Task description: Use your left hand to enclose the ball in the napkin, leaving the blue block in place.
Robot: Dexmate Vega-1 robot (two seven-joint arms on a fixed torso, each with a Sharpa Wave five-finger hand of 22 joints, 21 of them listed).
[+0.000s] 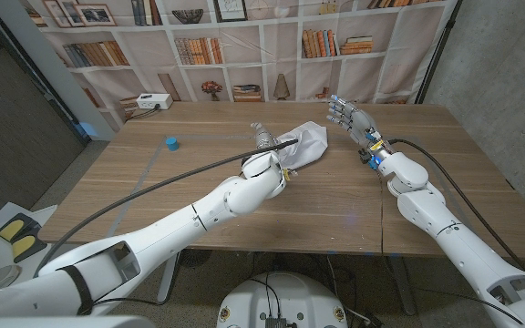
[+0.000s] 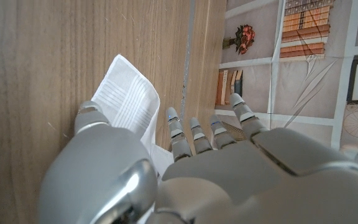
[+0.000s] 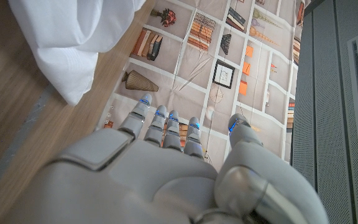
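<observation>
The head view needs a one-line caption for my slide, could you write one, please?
Left hand on the white napkin at mid-table, right hand open beside it, blue block apart.

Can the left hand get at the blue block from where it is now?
Probably yes: the blue block stands alone on bare table, off to the side of the left hand, which is at the napkin. Nothing lies between them.

The crumpled cloth napkin [image 1: 306, 144] is white, with a fine ribbed weave showing in the left wrist view. The small cylindrical block [image 1: 171, 143] is bright blue. The wooden worktop [image 1: 153, 191] is mid-brown with straight grain. Both robot hands, left [image 1: 264, 144] and right [image 1: 346, 115], are glossy white-grey; the right fingers [image 3: 143, 103] carry blue marks.
</observation>
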